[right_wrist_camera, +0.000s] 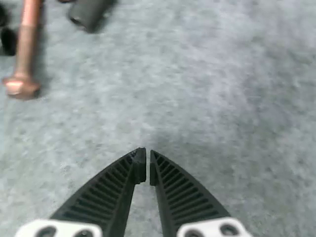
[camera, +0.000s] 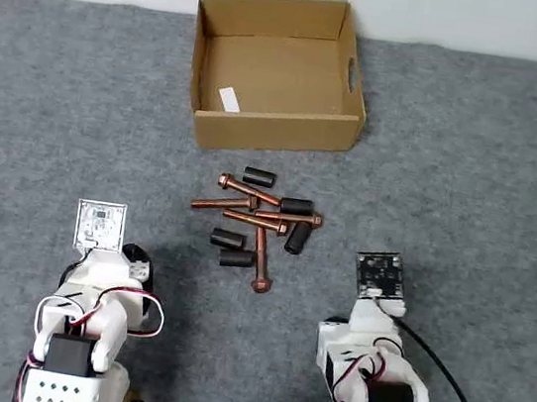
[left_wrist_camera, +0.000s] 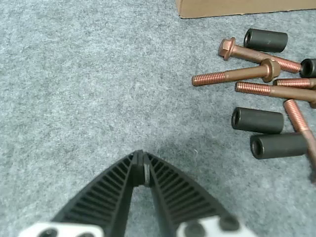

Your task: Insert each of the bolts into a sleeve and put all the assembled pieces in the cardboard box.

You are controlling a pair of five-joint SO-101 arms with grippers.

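Bolts (camera: 261,255) and sleeves (camera: 259,177) lay piled just before the open cardboard box (camera: 273,132).
The pile sat on the grey mat (camera: 473,170), between box and arms, bolts crossing, sleeves touching them. The left gripper (left_wrist_camera: 142,168) and the right gripper (right_wrist_camera: 147,165) each had fingers pressed together over bare mat.

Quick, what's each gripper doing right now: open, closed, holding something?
Left gripper: closed, holding nothing.
Right gripper: closed, holding nothing.
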